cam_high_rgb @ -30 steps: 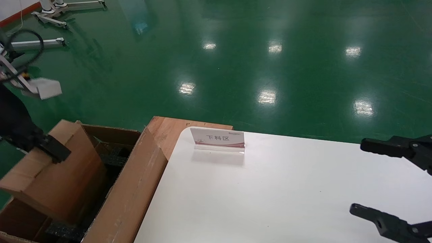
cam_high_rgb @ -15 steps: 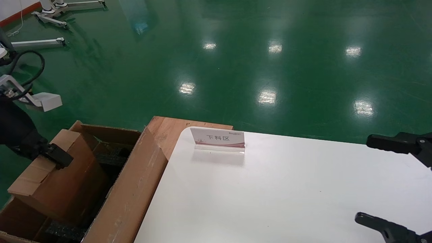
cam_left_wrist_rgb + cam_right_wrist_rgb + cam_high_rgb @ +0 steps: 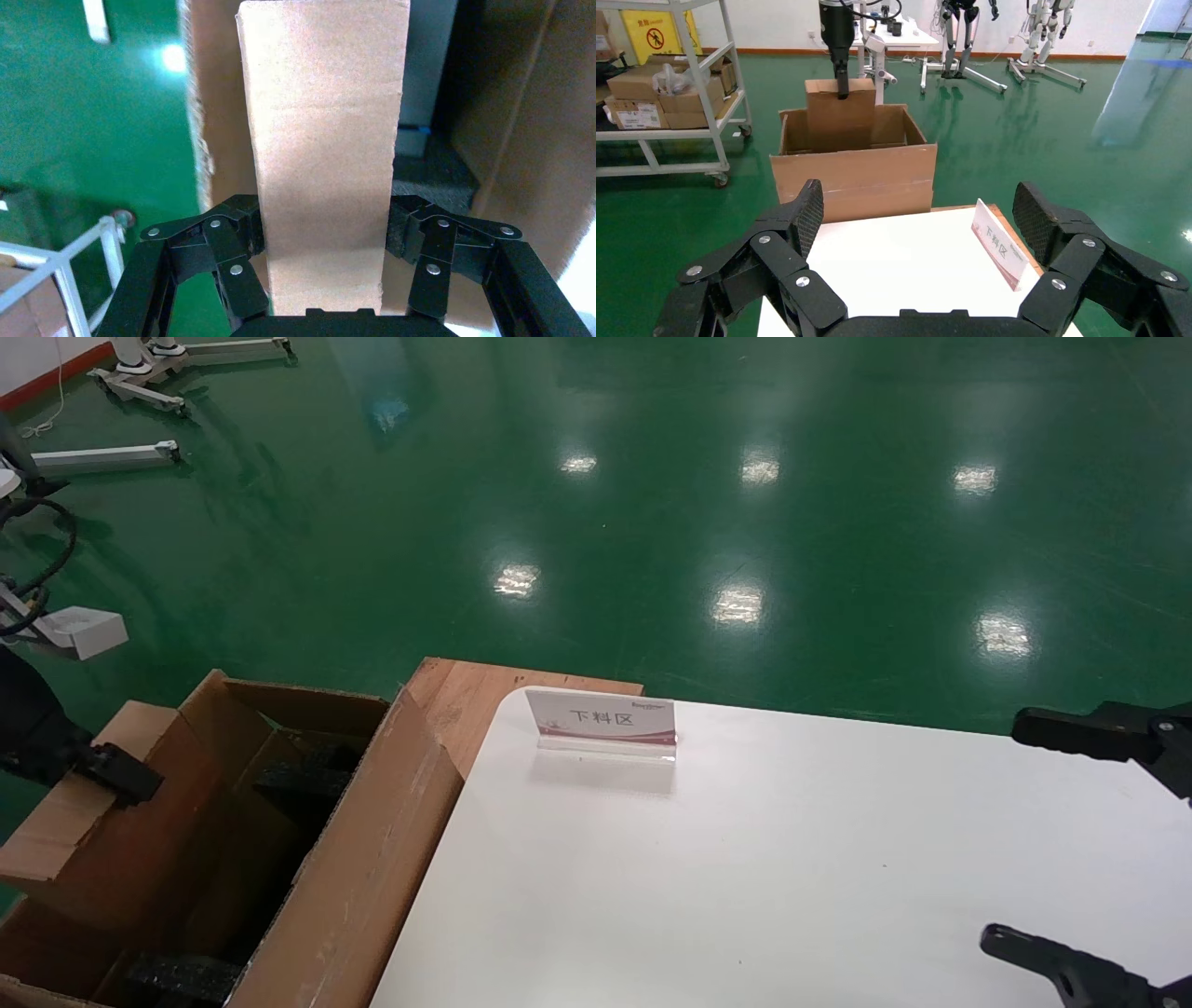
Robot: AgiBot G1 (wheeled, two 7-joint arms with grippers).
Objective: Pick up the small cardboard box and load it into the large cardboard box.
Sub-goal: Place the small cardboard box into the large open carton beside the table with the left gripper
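The small cardboard box [image 3: 88, 845] is plain brown and stands on end inside the left part of the large cardboard box [image 3: 372, 859], its top above the rim. My left gripper [image 3: 114, 775] is shut on its upper end. In the left wrist view both fingers [image 3: 239, 235] press the sides of the small box [image 3: 323, 140]. Black foam blocks [image 3: 303, 775] lie inside the carton. The right wrist view shows the small box [image 3: 838, 119] sticking up from the carton [image 3: 856, 175]. My right gripper [image 3: 1062, 845] is open and empty over the table's right side, also seen in its wrist view [image 3: 919, 210].
A white table [image 3: 792, 877] stands right of the carton, with a small sign [image 3: 601, 719] near its far left corner. A wooden board [image 3: 466, 696] lies between table and carton. A shelf cart [image 3: 666, 91] with boxes stands beyond the carton. The floor is green.
My left gripper has moved down and to the left with the small box, which now sits lower in the large carton. My right gripper opened wider.
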